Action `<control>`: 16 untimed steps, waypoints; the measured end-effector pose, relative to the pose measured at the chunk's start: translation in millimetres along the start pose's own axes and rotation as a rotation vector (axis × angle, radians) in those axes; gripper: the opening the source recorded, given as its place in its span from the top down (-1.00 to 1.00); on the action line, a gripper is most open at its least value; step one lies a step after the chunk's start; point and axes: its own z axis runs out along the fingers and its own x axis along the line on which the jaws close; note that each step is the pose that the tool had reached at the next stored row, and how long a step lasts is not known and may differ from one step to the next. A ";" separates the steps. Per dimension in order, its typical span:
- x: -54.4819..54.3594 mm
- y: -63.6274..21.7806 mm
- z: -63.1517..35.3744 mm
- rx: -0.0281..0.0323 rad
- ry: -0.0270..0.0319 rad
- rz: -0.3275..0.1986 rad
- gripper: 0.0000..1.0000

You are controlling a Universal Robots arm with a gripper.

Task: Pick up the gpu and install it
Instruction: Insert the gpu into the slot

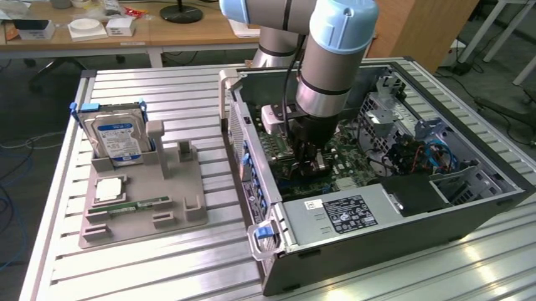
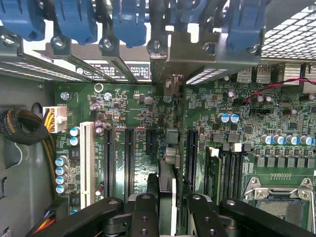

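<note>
Your arm is down inside the open PC case on the tabletop; pickup looks done, install isn't. The hand is clamped narrow on the gpu, held edge-on just above the mobo, w/ its bracket end toward the rear slot covers. Card isn't seated yet, as far as I can judge. Room is tight: long black slots sit close on both sides, RAM slots nearby.

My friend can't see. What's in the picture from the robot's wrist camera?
A black two-fingered gripper holds a thin graphics card edge-on above a green motherboard, over long black slots. Blue plastic latches line the case edge beyond.
</note>
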 end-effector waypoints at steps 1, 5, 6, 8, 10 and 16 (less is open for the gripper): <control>0.1 0.0 1.3 -0.0001 0.0007 0.000 0.46; 0.2 -0.1 3.3 0.0013 0.0012 0.000 0.46; 0.1 0.0 3.4 0.0000 0.0004 0.000 0.46; 0.1 0.0 3.4 0.0000 0.0000 0.000 0.46; 0.1 -0.1 3.5 0.0017 0.0008 0.000 0.46; -0.1 0.1 -2.6 0.0012 -0.0056 0.000 0.33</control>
